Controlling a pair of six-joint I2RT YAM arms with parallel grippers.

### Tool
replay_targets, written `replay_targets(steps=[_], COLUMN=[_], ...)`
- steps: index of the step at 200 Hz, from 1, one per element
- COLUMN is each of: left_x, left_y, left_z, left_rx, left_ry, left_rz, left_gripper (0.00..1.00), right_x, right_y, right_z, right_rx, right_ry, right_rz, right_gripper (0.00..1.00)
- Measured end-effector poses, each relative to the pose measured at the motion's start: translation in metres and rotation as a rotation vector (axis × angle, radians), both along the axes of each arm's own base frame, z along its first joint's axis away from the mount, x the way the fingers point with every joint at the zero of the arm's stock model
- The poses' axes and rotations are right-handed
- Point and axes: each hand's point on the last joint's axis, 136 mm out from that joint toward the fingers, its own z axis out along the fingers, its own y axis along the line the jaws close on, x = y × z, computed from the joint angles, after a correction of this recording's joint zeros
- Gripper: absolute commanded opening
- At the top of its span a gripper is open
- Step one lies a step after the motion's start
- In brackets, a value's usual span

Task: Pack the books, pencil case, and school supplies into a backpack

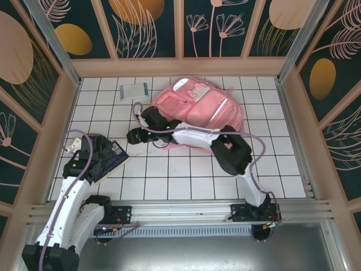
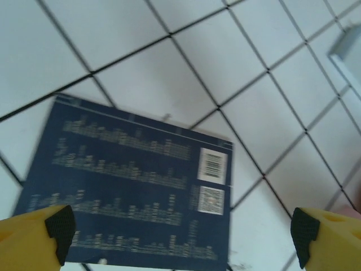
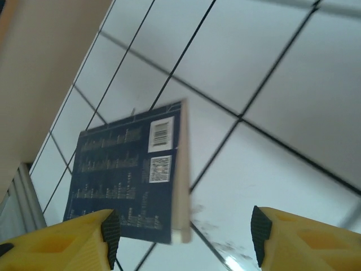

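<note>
Navy book (image 1: 113, 160) lies left of backpack (image 1: 208, 107); left gripper (image 2: 180, 232) spread wide over it (right gripper (image 3: 186, 234) only part open). Best to straddle one edge squarely.

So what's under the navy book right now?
The navy book appears to lie on the white tiled table, tiles showing around its edges. Anything beneath its cover is hidden; the left hand hovers open above it.

White tiled table (image 1: 180, 175), floral wall panels (image 1: 149, 28)
</note>
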Motion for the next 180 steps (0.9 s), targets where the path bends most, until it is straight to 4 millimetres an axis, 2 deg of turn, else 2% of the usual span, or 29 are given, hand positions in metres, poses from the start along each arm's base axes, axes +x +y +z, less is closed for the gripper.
replay_targets(steps=[30,68,85,116,150,180], left_x=[-0.014,-0.039,-0.040,-0.031,-0.037,-0.031], left_y=[0.010,0.028,0.032,0.036,0.040,0.039], left_z=[-0.021,-0.068,-0.072,-0.076,-0.097,-0.102], left_rx=[-0.010,-0.032,-0.039,-0.029,-0.029,-0.044], left_ry=[0.036,0.147,0.137,0.117,0.137,0.129], left_rz=[0.092,0.227,0.255,0.283,0.308,0.302], left_gripper=[0.99,0.99,0.98,0.98,0.98,0.97], right_x=[-0.006,-0.014,-0.023,-0.036,-0.041,-0.045], right_y=[0.025,0.033,0.031,0.030,0.033,0.037], right_z=[-0.022,-0.046,-0.055,-0.057,-0.057,-0.056], right_rx=[0.011,0.001,-0.010,-0.001,0.025,0.060], right_ry=[0.122,0.239,0.290,0.357,0.403,0.459], right_rz=[0.068,0.120,0.148,0.191,0.221,0.245], right_gripper=[0.65,0.64,0.64,0.62,0.60,0.56])
